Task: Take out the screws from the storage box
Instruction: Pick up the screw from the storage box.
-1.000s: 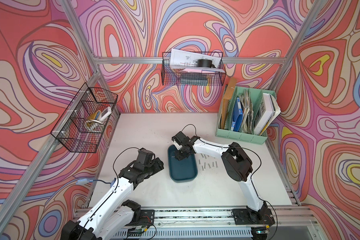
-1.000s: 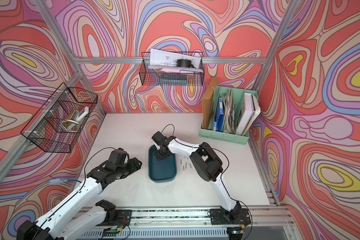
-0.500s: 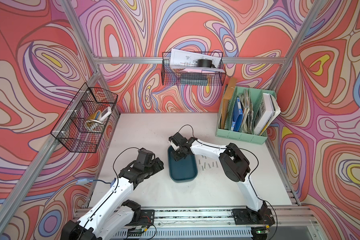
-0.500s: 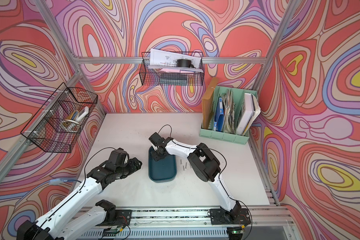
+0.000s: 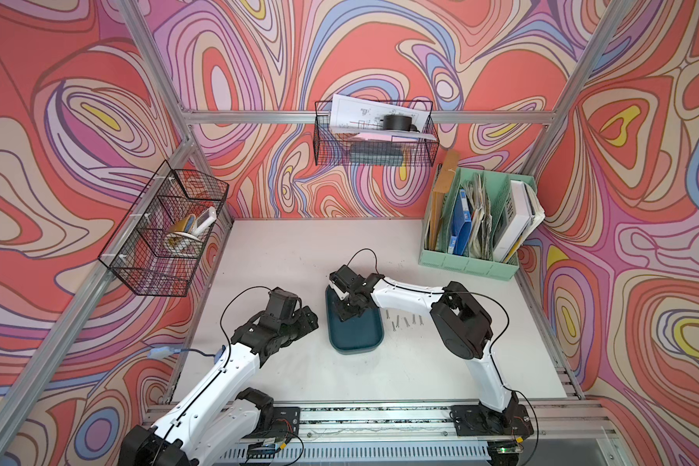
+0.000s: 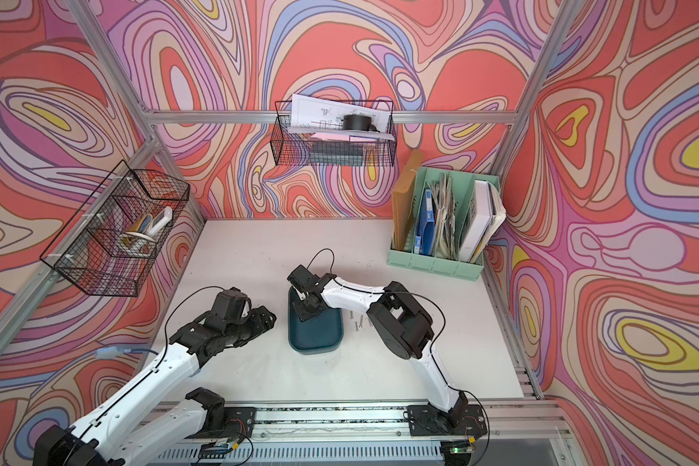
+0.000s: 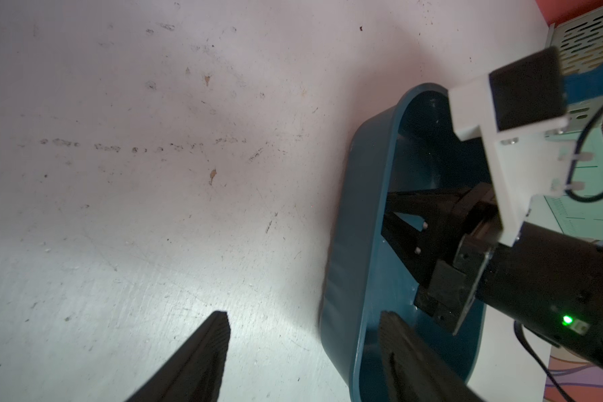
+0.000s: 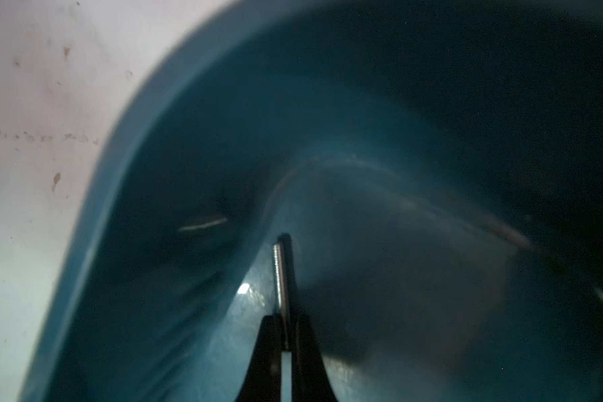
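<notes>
The storage box is a dark teal tray in the middle of the white table. My right gripper reaches down into its far end. In the right wrist view the right gripper is shut on a thin silver screw that sticks out past the fingertips, close to the tray's curved wall. A blurred pale streak lies nearby on the tray's inner side wall. Several screws lie on the table right of the tray. My left gripper hangs open beside the tray's left rim, holding nothing.
A mint-green file organiser stands at the back right. Black wire baskets hang on the left wall and the back wall. A metal rail runs along the table's front edge.
My right gripper's jaws have closed on a screw inside the tray, and the wrist has shifted slightly toward the front of the table. The left arm has not moved.
</notes>
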`<state>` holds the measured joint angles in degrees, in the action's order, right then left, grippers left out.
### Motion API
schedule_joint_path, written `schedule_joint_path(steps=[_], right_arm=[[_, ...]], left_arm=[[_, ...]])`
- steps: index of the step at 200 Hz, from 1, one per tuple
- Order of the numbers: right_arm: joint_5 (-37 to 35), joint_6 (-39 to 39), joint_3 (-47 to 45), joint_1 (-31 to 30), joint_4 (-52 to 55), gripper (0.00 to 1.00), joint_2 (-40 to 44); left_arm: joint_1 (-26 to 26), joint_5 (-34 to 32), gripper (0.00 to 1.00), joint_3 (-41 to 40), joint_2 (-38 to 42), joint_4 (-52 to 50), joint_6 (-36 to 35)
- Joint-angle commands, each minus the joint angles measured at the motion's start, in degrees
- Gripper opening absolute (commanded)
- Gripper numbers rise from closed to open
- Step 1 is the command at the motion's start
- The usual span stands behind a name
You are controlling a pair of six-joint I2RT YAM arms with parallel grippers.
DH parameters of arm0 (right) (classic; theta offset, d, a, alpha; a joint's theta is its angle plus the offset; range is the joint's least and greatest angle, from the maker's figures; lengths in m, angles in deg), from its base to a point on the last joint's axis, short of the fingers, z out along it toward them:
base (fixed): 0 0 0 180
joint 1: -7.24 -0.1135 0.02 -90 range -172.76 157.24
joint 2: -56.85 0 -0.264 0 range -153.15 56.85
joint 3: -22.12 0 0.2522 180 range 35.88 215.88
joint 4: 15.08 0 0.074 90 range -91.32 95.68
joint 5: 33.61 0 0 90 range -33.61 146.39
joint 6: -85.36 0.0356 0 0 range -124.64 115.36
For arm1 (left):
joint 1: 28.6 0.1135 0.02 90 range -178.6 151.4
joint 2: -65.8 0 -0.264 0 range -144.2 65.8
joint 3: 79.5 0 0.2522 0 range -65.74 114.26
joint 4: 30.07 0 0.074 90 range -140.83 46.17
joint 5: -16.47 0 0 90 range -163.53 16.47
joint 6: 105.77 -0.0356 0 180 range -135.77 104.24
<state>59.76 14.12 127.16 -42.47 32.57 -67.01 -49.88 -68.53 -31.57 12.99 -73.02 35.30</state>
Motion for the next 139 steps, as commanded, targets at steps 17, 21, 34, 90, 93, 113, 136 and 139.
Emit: schedule_joint_path(steps=[17,21,34,90,93,113,136,139], right_arm=[[-5.5,6.7,-0.5,-0.1,9.9,0.0,2.4],[-6.2,7.3,-0.1,-0.1,10.9,0.0,2.2],[-6.8,8.4,0.1,-0.1,12.7,0.04,1.5],[-4.3,8.2,0.9,-0.1,12.9,0.15,-1.6],[-4.3,8.2,1.1,-0.1,12.9,0.16,-1.7],[-4.0,8.3,1.3,-0.1,12.9,0.16,-2.1],[-3.2,8.4,1.4,-0.1,12.8,0.12,-2.4],[-3.1,8.5,1.4,-0.1,12.8,0.11,-2.4]], left_arm=[[0.4,1.0,0.74,-0.2,-0.6,-0.4,0.6],[0.3,1.0,0.74,-0.1,-0.7,-0.3,0.6],[0.4,1.2,0.74,0.0,-0.8,-0.2,0.7],[0.4,1.0,0.73,-0.3,-1.6,0.2,0.7],[0.4,1.1,0.73,-0.3,-1.5,0.2,0.7],[0.4,1.1,0.73,-0.3,-1.3,0.3,0.7],[0.3,0.9,0.73,-0.2,-1.1,0.1,0.7],[0.3,0.9,0.73,-0.2,-1.0,0.0,0.7]])
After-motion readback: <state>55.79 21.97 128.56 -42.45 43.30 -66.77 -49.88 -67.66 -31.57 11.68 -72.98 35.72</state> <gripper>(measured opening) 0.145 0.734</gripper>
